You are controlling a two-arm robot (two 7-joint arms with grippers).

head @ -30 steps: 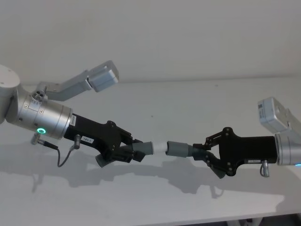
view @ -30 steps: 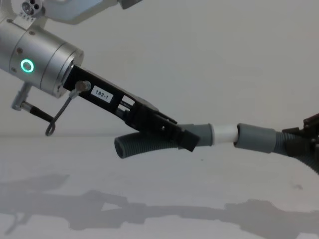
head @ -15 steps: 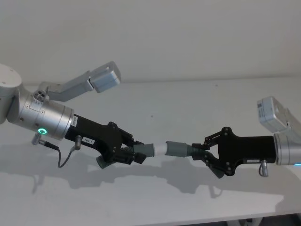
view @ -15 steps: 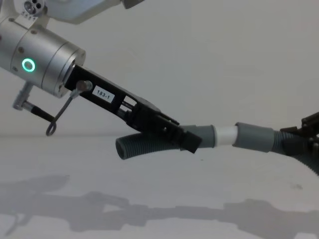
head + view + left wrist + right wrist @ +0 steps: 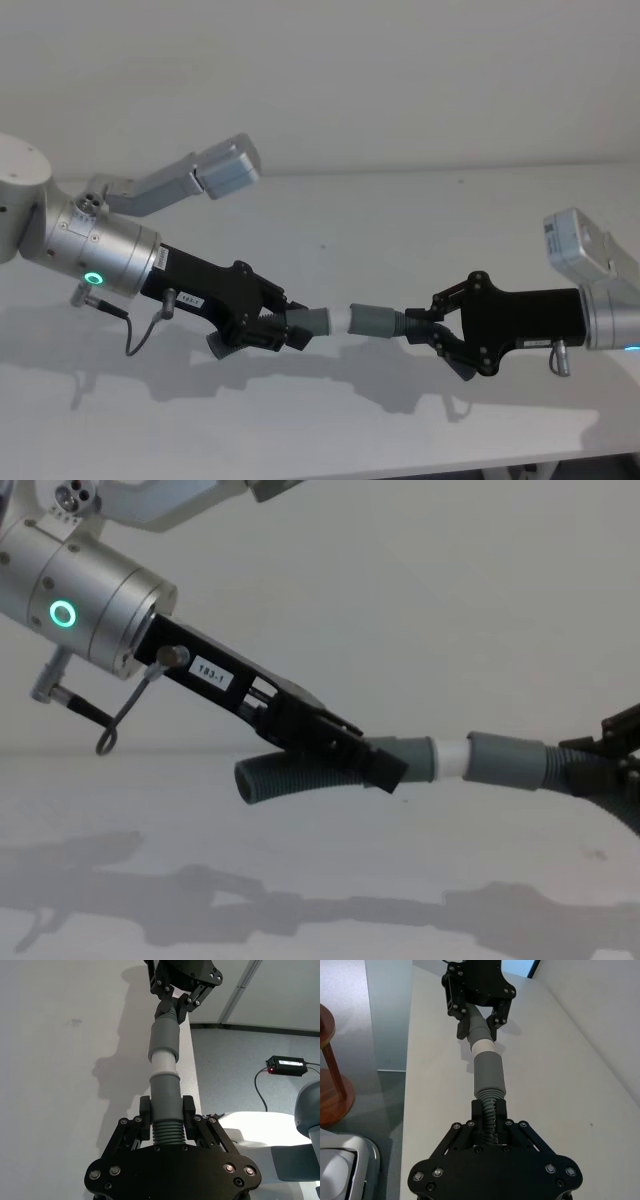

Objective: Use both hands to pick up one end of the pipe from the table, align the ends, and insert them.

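L gripper [image 5: 283, 329] is clamped on the spigot-end pipe piece [image 5: 300, 773], R gripper [image 5: 432, 330] clamped on the hollow-cuff piece [image 5: 378, 321], both held up off the table [image 5: 400, 220], mid-span toward its near edge. Vs a sec ago the visible white spigot [image 5: 452, 759] band has shrunk, so it's sliding into the cuff. Insertion underway, prob. not fully seated; keep axes lined up.

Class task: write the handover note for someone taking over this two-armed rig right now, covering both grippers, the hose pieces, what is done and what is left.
Left gripper: shut on the dark grey ribbed hose piece with the white spigot tip.
Right gripper: shut on the dark grey ribbed hose piece with the wider hollow cuff.
Both pieces are held above the white tabletop, ends facing and roughly in line.
Done: pickup, alignment; the tip looks partly entered.
Left: push until the white band disappears, then release.
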